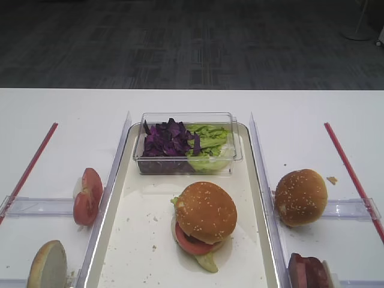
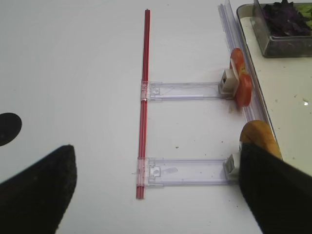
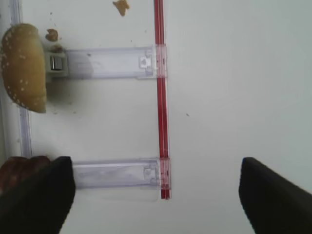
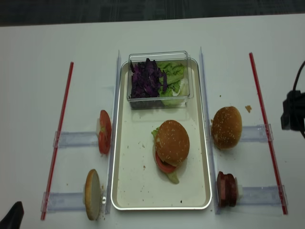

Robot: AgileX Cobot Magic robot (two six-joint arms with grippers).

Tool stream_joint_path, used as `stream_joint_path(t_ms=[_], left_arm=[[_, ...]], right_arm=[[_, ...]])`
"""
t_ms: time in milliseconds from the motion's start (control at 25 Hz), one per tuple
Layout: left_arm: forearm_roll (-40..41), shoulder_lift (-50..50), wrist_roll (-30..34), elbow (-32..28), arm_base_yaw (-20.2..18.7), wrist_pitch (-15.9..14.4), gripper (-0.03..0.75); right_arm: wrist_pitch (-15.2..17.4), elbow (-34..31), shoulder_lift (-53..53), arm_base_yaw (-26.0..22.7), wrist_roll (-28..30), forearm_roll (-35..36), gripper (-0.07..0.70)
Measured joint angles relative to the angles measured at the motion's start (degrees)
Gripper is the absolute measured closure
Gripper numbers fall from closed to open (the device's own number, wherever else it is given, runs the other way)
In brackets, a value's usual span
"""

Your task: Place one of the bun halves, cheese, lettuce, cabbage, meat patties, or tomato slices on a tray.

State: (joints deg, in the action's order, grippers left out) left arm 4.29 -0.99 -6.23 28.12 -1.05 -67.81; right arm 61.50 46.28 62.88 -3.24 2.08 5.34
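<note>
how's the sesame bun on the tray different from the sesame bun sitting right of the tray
The golden-brown sesame bun on the cream tray caps a stack, with a red tomato slice and pale green lettuce showing beneath it; the golden-brown sesame bun right of the tray has no filling showing. The first lies dome up; the second tilts, propped at a clear plastic holder. Both are seeded domes of similar size.

bun halves (image 4: 172, 141): sesame dome atop stacked burger | tray (image 4: 127, 191): cream, holds it
</note>
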Motion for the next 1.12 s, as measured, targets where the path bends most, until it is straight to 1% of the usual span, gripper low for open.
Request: stream_joint_path(t_ms=[280,480,720,960,1120], left_arm=[[0.0,0.0,0.0,0.0,0.0,0.0,0.097],[0.0,0.0,0.0,0.0,0.0,0.0,0.097],[0.0,0.0,0.0,0.0,0.0,0.0,0.097],[0.0,0.0,0.0,0.0,0.0,0.0,0.097],[0.0,0.0,0.0,0.0,0.0,0.0,0.097]], right_arm=[[-0.5,-11.0,-12.6,0.0,0.1,0.0,-0.060],[-0.7,-16.4,-21.9,0.0,0.6,-0.2,-0.060],[0.4,-18.1,-29.7,0.0,0.8,-0.7,-0.060],[1.0,-18.2,-36.0,0.0,0.4,-0.7,-0.060],[1.4,-18.2,-42.2,-0.1,0.6,-0.3,-0.060]])
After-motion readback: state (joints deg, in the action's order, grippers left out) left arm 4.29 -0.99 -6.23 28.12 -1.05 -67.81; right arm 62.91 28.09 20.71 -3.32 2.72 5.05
